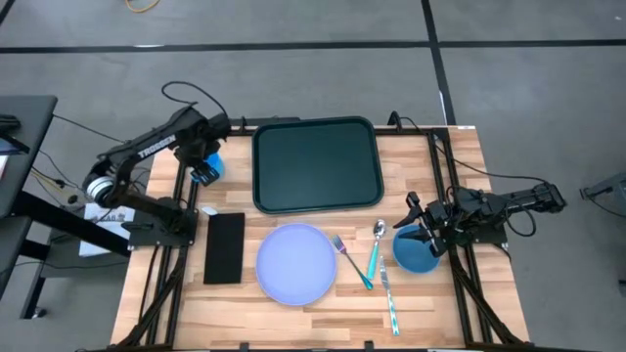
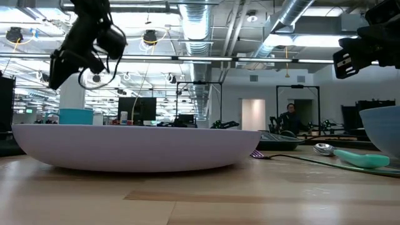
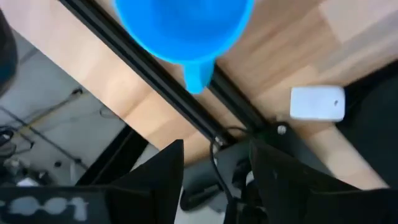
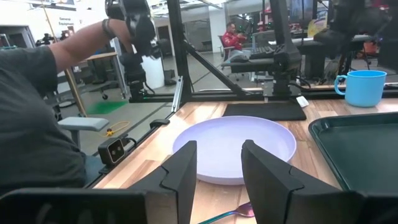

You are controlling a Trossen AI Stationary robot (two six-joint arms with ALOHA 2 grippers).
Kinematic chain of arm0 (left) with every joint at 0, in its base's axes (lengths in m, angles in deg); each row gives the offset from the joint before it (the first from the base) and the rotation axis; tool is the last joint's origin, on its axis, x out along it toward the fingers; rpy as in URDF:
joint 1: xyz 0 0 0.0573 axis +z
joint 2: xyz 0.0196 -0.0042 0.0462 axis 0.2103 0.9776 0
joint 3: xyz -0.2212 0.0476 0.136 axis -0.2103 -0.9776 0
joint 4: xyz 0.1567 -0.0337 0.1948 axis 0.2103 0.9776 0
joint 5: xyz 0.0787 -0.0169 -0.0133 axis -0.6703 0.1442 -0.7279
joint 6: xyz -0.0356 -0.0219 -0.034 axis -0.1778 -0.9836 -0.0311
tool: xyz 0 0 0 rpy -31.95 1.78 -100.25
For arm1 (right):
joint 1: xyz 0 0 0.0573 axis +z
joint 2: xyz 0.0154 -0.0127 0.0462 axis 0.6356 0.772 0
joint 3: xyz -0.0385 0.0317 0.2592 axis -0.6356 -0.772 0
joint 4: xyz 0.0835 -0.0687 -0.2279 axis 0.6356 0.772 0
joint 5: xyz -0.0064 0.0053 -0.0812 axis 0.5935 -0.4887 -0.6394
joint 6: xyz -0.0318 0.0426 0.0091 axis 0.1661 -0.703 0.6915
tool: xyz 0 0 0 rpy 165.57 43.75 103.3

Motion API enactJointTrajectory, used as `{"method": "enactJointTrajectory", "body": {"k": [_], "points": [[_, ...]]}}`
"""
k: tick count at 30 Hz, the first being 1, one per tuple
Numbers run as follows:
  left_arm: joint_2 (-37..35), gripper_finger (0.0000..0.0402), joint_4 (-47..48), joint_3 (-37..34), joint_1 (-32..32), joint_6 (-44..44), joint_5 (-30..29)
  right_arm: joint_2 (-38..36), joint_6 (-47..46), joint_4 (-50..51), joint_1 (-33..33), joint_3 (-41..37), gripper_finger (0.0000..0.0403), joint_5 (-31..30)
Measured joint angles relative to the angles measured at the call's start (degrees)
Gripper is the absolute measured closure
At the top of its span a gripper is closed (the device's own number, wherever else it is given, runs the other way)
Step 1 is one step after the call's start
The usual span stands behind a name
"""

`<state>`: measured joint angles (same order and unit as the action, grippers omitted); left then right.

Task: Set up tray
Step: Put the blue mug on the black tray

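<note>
On table: one tray (image 1: pixel 317 163), one plate (image 1: pixel 296 263), both arms' jaws spread.

Two legible markings found. The left arm (image 1: pixel 147 149) carries white lettering along its upper link in the high view, reading "TROSSEN" as far as can be made out. The lettering sits on the link behind the left gripper (image 1: pixel 203 166), on the side away from the tray (image 1: pixel 316 164).

In the left wrist view, a pale blurred marking shows on the dark gripper body behind the fingers (image 3: pixel 160 171); it cannot be read.

A white sheet (image 1: pixel 110 216) lying under the left arm's base bears dark print, too small to read.

No other text, number or sign is readable in any view, save a wall sign at the upper left of the right wrist view, reading "General Equipment".
</note>
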<state>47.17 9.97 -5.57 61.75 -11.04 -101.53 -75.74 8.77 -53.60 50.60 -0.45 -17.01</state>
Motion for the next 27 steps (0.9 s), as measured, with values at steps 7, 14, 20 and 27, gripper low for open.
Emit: {"method": "enactJointTrajectory", "body": {"k": [7,14,20,27], "points": [[3.9,0.0229,-4.9,-4.0,0.0,0.2,0.0,0.0,0.0,0.0,0.0,0.0,0.0284,0.0],[4.7,0.0229,-9.8,-6.1,0.0,0.8,-0.1,0.0,0.0,0.0,0.0,0.0,0.0284,0.0],[4.7,0.0229,-10.1,-6.3,0.0,0.7,-3.0,0.0,0.0,0.0,0.0,0.0,0.0284,0.0],[4.7,0.0229,-10.1,-6.3,0.0,0.0,-3.0,0.0,0.0,0.0,0.0,0.0,0.0284,0.0]]}}
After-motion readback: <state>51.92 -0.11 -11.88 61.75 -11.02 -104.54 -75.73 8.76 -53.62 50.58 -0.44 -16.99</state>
